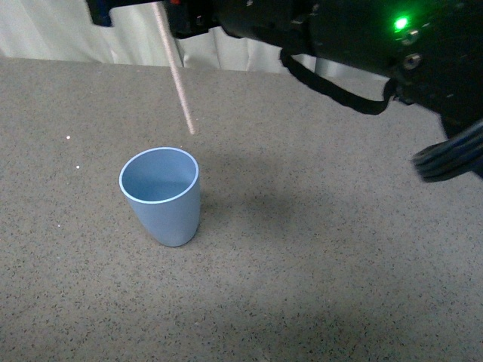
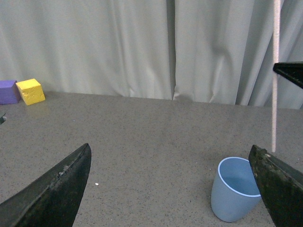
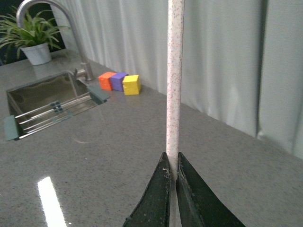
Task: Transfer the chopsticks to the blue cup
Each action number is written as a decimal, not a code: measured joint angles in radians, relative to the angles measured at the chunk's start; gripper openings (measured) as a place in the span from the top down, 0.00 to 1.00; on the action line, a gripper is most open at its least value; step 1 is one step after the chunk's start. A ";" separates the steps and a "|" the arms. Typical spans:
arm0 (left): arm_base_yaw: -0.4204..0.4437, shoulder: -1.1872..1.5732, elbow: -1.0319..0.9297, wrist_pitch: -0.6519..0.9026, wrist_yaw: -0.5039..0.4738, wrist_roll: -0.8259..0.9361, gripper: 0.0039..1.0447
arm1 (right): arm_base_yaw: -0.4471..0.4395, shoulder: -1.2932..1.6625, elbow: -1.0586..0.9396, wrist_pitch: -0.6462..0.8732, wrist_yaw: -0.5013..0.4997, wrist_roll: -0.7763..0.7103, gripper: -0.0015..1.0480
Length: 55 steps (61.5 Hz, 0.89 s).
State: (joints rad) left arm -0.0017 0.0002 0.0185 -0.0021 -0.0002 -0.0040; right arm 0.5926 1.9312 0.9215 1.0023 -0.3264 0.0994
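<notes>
The blue cup (image 1: 161,194) stands upright and empty on the grey counter; it also shows in the left wrist view (image 2: 235,195). The chopsticks (image 1: 174,69), one pale speckled stick, hang tilted from the top of the front view, the lower tip just above and behind the cup's far rim. The stick also shows in the left wrist view (image 2: 275,75), ending above the cup. My right gripper (image 3: 172,163) is shut on the chopsticks (image 3: 173,85); its jaws themselves are out of the front view. My left gripper (image 2: 173,179) is open and empty, the cup near one finger (image 2: 279,187).
The right arm (image 1: 355,38) crosses the upper right of the front view. A curtain (image 2: 142,47) backs the counter. Yellow (image 2: 31,91) and purple (image 2: 8,91) blocks sit by the curtain. A sink (image 3: 45,101), tap and potted plant (image 3: 28,38) show in the right wrist view.
</notes>
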 joint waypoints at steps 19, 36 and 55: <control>0.000 0.000 0.000 0.000 0.000 0.000 0.06 | 0.050 0.162 0.046 0.068 -0.023 0.006 0.99; 0.000 0.000 0.000 0.000 0.000 0.000 0.06 | 0.063 0.234 0.066 0.076 -0.017 0.019 0.99; 0.000 0.000 0.000 0.000 0.000 0.000 0.06 | 0.056 0.200 0.029 0.083 -0.029 0.035 0.37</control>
State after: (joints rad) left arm -0.0017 0.0002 0.0185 -0.0021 -0.0002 -0.0040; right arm 0.6487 2.1307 0.9508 1.0855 -0.3550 0.1341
